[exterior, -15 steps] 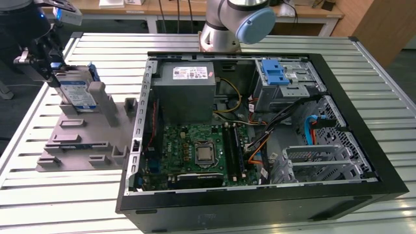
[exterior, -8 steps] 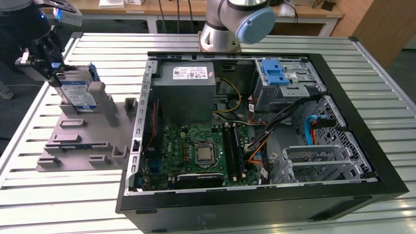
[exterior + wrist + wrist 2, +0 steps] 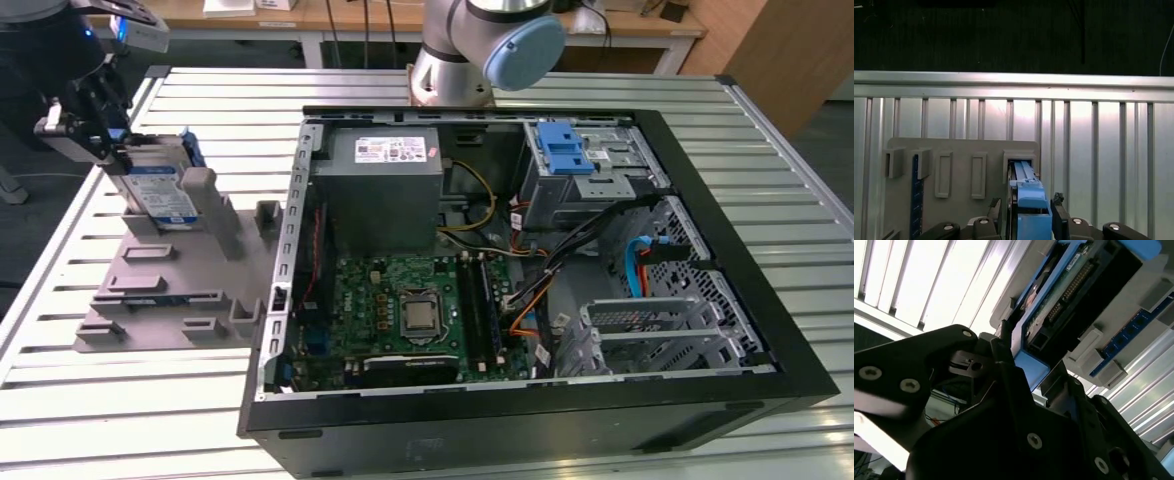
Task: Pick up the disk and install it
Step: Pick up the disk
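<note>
**The disk (image 3: 158, 188) stands up with the gripper on it**

The disk stands on its edge in a slot of the grey stand (image 3: 174, 290), at the exterior view's left. The gripper (image 3: 1028, 210) sits right over it, closed on its top from both flat sides. The open computer case (image 3: 534, 425) lies toward the exterior view's right.

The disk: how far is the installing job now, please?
Done: nothing shows as installed. In hand: the gripper is at the disk, which stands upright in the grey holder. Left: the disk is not lifted and not yet in the open computer case.
</note>
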`<state>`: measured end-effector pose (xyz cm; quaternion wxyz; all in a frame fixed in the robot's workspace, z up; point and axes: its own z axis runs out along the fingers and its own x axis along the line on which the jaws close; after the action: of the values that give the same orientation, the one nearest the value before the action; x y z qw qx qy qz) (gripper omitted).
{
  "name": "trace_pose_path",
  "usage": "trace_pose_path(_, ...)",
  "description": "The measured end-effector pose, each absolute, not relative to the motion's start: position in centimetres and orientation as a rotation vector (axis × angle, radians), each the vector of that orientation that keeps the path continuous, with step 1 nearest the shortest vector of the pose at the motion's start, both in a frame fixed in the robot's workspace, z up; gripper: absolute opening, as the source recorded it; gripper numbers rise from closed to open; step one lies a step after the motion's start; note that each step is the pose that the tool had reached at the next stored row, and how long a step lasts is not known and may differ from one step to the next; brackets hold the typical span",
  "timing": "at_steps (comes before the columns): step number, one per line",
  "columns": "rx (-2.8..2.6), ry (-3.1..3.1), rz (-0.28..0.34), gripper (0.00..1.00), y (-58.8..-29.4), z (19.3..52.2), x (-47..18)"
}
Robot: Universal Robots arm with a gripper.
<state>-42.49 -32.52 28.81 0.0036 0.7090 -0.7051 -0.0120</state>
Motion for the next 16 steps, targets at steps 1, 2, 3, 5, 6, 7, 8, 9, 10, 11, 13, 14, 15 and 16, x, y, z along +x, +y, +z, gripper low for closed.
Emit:
trace_pose_path(1,2.222,-2.210,-0.037,0.53,-32.52,28.79,-42.49)
trace_pose_path(2,2.222,-2.210,-0.038,0.46,-32.52,28.78,-42.49)
trace_pose_path(3,2.222,-2.210,-0.037,0.46,-32.52,28.77,-42.50)
trace_pose_path(5,2.222,-2.210,-0.037,0.46,-32.52,28.76,-42.50)
trace_pose_path(6,2.222,-2.210,-0.037,0.46,-32.52,28.76,-42.49)
trace_pose_path(7,2.222,-2.210,-0.037,0.46,-32.52,28.76,-42.49)
trace_pose_path(8,2.222,-2.210,-0.037,0.46,-32.52,28.76,-42.49)
trace_pose_path(9,2.222,-2.210,-0.037,0.44,-32.52,28.76,-42.50)
trace_pose_path(10,2.222,-2.210,-0.037,0.44,-32.52,28.76,-42.50)
trace_pose_path(11,2.222,-2.210,-0.037,0.38,-32.52,28.76,-42.50)
trace_pose_path(13,2.222,-2.210,-0.037,0.37,-32.52,28.76,-42.50)
trace_pose_path(14,2.222,-2.210,-0.037,0.37,-32.52,28.76,-42.50)
trace_pose_path(15,2.222,-2.210,-0.037,0.37,-32.52,28.75,-42.49)
trace_pose_path(16,2.222,-2.210,-0.037,0.37,-32.52,28.75,-42.49)
